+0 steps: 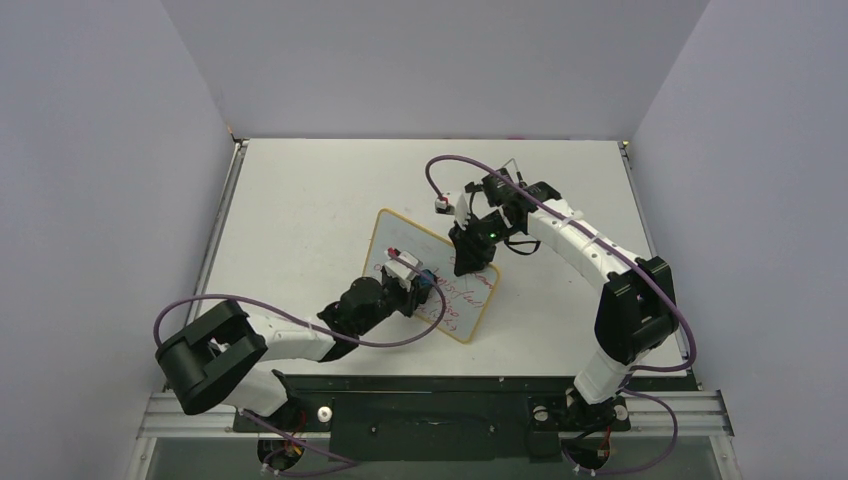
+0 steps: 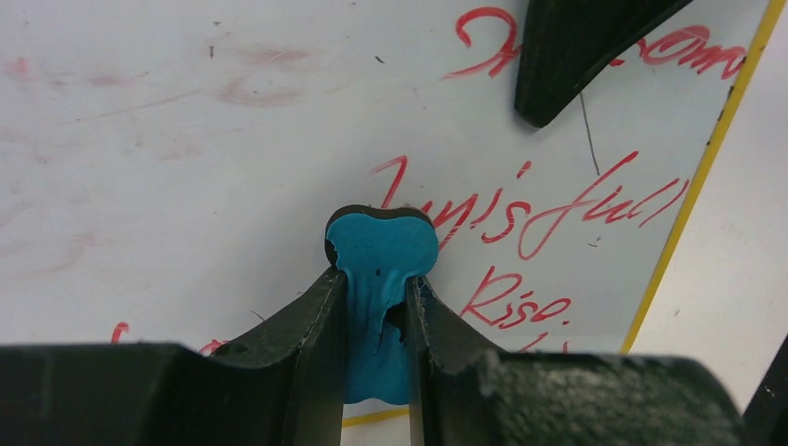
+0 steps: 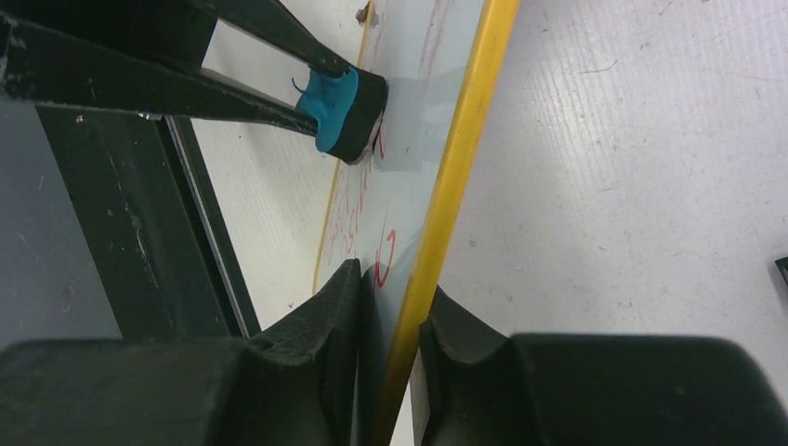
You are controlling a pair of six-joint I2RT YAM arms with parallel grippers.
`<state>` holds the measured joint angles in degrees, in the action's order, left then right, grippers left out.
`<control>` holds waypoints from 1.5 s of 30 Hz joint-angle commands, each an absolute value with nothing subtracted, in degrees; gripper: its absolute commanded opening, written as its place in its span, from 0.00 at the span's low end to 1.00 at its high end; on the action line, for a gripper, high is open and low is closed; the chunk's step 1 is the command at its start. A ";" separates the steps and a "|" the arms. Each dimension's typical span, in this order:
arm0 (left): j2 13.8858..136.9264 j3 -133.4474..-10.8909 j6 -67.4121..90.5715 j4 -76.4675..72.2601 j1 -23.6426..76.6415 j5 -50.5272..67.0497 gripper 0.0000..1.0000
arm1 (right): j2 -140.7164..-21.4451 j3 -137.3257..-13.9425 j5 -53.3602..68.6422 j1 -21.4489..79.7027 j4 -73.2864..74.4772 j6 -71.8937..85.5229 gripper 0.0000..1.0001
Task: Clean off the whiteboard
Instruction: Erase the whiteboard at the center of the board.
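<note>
The whiteboard point(image 1: 400, 245) lies tilted in the middle of the table, a small white board with a thin yellow frame point(image 3: 457, 177) and red handwriting point(image 2: 548, 209). My left gripper point(image 2: 376, 302) is shut on the blue-and-black eraser point(image 2: 381, 246), which presses on the board's face point(image 2: 186, 149) beside the red words. In the top view that gripper point(image 1: 420, 285) is over the board's near half. My right gripper point(image 3: 386, 307) is shut on the board's framed edge, one finger on each side. From above it point(image 1: 470, 262) grips the board's far edge. Faint red smears mark the board's left part.
Grey walls enclose the white table point(image 1: 300, 190) on three sides. A metal rail point(image 1: 440, 410) with both arm bases runs along the near edge. A small dark piece point(image 1: 515, 180) lies by the right arm's wrist at the back.
</note>
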<state>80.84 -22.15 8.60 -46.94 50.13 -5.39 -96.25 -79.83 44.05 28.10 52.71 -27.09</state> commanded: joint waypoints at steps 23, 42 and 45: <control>84.29 -17.76 5.77 -61.85 55.85 -16.00 0.00 | -97.55 -78.32 40.26 30.23 56.14 -33.22 0.00; 82.23 -25.85 0.47 -56.65 52.87 -20.16 0.00 | -97.55 -78.36 40.18 30.28 56.17 -33.22 0.00; 82.48 -26.10 0.82 -56.33 52.83 -18.20 0.00 | -97.57 -78.29 40.21 30.26 56.20 -33.22 0.00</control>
